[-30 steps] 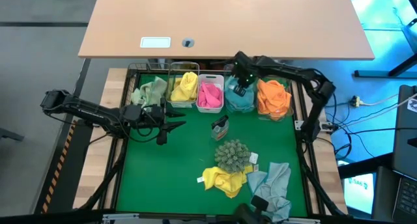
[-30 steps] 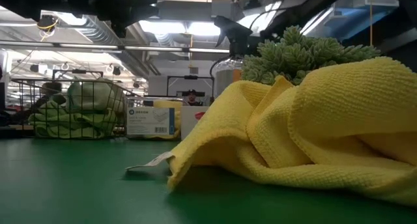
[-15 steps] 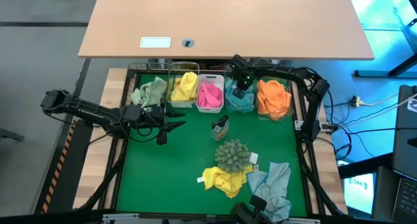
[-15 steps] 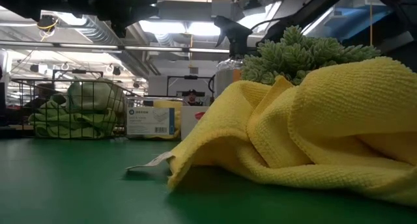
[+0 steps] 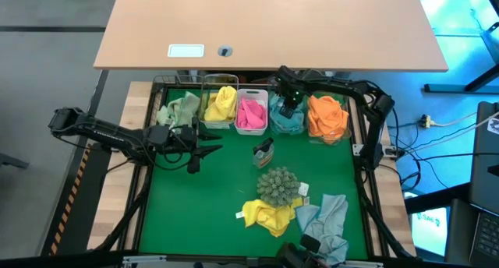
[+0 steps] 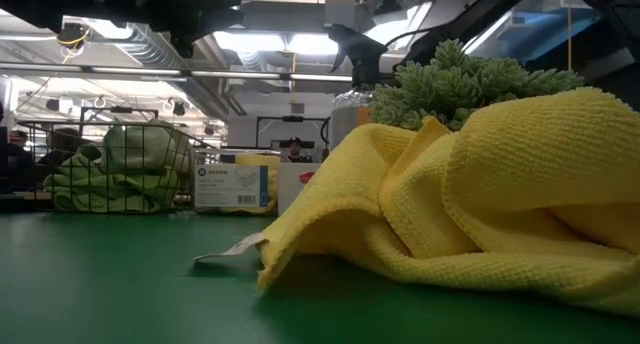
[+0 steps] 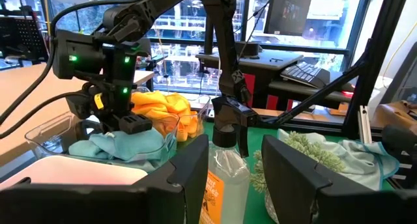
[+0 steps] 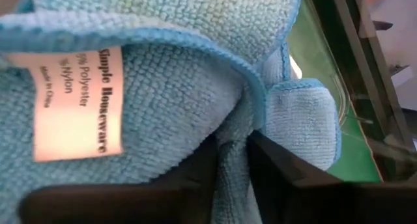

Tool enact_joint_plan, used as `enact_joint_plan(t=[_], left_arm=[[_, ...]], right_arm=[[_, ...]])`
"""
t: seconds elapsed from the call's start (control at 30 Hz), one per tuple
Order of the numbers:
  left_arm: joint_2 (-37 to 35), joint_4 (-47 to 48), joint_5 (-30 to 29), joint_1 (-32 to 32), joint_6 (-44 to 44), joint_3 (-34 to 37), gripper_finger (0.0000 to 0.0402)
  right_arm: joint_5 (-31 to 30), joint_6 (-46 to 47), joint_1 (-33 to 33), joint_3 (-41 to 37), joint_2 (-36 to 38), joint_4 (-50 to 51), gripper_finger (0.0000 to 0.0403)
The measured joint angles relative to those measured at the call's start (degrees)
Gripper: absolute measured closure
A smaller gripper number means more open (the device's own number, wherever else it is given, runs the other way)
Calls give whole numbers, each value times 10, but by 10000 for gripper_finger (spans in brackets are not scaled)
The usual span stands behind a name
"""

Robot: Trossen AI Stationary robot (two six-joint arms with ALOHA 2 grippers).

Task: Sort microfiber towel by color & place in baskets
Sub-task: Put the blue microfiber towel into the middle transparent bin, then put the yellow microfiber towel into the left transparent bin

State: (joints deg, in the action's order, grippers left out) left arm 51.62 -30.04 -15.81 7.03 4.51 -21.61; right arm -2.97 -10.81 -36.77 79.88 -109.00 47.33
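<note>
Jaws of the right gripper are letting go of a fold of the blue towel down in the clear basket at about 1 o'clock on the green mat. Jaws of the left gripper are sitting apart, holding nothing, at about 9 o'clock.

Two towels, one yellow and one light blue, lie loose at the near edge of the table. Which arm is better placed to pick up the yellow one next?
Probably the left. The left gripper hangs open and empty over the mat, a clear path from the yellow towel. The right gripper is down in the blue towel's basket, fingers opening around that cloth.
</note>
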Motion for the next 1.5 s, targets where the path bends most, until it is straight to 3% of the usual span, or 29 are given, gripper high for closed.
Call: enact_joint_plan(t=[0.13,0.27,0.97,1.27,1.5], left_arm=[[0,0,0,0,0,0,264],[0,0,0,0,-1,0,264],[0,1,0,0,0,0,264],[0,3,0,0,0,0,264],[0,4,9,0,-1,0,264]], right_arm=[[-1,0,0,18,0,58,274],[-21,0,0,63,0,139,254],[-40,0,11,329,1,345,253],[-40,0,94,414,2,425,253],[-98,0,165,461,2,427,253]])
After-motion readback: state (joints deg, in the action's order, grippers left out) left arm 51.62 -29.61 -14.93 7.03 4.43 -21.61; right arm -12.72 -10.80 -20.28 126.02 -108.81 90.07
